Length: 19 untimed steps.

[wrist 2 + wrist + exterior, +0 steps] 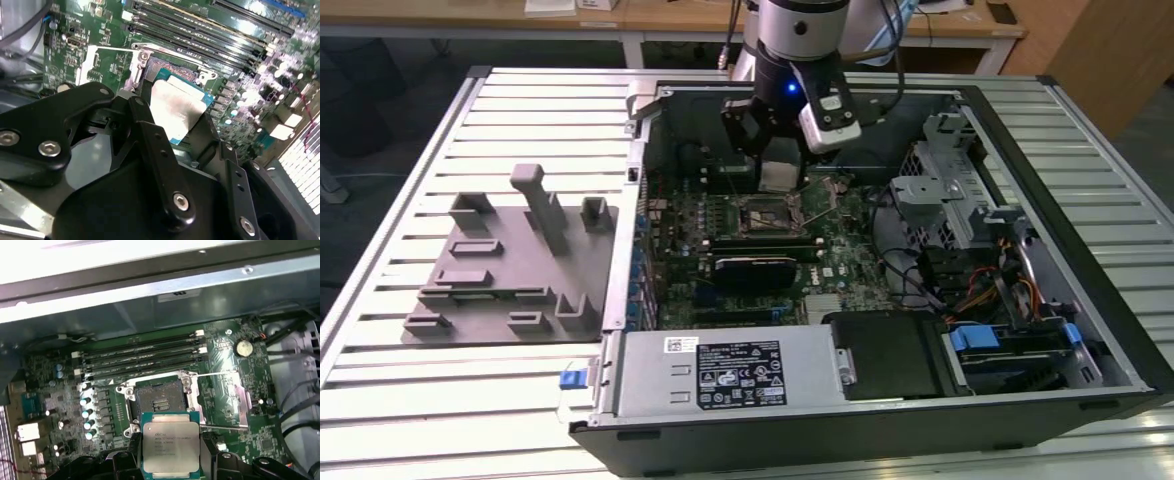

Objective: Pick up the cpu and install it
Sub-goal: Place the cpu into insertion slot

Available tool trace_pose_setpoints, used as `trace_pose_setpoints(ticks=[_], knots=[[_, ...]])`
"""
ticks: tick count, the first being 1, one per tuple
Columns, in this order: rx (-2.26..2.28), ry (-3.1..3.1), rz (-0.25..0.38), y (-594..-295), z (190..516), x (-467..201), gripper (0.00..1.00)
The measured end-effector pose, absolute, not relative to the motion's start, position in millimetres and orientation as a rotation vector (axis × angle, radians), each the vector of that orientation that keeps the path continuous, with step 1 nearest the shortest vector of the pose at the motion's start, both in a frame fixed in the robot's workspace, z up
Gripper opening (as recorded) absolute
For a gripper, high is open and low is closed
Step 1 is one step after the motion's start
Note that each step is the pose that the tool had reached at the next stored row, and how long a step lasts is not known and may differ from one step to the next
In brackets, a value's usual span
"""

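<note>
Pincer (171,456) clamping cpu (171,440) between its fingers, socket (157,402) near

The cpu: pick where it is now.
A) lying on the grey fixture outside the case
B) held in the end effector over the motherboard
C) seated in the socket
B: in the first wrist view the cpu is gripped by the end effector, and the socket beside it lies open and empty.
</note>
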<state>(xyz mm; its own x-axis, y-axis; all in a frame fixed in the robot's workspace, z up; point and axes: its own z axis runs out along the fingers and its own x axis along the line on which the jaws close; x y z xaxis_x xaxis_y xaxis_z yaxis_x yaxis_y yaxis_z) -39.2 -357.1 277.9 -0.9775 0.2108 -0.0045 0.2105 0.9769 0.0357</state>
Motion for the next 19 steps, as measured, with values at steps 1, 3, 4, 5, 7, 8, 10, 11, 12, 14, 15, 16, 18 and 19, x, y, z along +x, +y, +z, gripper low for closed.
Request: trace_pose_setpoints(ticks=[1,3,4,5,7,8,10,11,12,14,15,16,18,19], knots=[[0.357,3.112,0.055,-357.1,277.9,-39.2,0.54],[0.410,3.105,0.054,-357.1,277.9,-39.2,0.54],[0.435,3.101,0.054,-357.1,277.9,-39.2,0.54],[0.461,3.097,0.054,-357.1,277.9,-39.2,0.54],[0.512,3.089,0.054,-357.1,277.8,-39.2,0.54],[0.538,3.084,0.054,-357.1,277.8,-39.2,0.54],[0.590,3.074,0.054,-357.1,277.8,-39.2,0.54],[0.615,3.069,0.054,-357.1,277.8,-39.2,0.54],[0.641,3.063,0.053,-357.1,277.7,-39.2,0.54],[0.692,3.051,0.053,-357.1,277.7,-39.2,0.54],[0.718,3.045,0.053,-357.1,277.7,-39.2,0.54],[0.743,3.039,0.053,-357.1,277.7,-39.2,0.54],[0.795,3.025,0.052,-357.1,277.7,-39.2,0.54],[0.821,3.018,0.052,-357.1,277.6,-39.2,0.54]])
